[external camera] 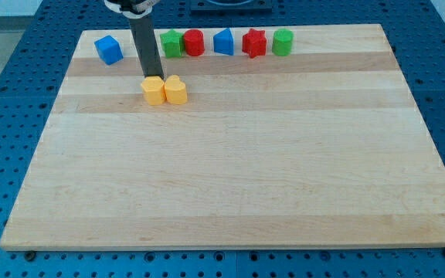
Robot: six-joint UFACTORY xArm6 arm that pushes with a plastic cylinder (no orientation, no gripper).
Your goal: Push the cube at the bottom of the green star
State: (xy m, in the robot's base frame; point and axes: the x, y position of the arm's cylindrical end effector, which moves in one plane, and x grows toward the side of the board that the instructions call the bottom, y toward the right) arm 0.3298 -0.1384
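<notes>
While set against the yellow cube (153,91), caught mid-push, with my tip (151,78) touching its top edge.
Found the cube just below-left of the green star (172,42), pressed against a second yellow block (176,91) on the surface (230,177). Saw no pincer, only a rod, so could not tell spread or pressed. Likely needed next: rounding to the cube's left and pushing rightward, minding the neighbour.
</notes>
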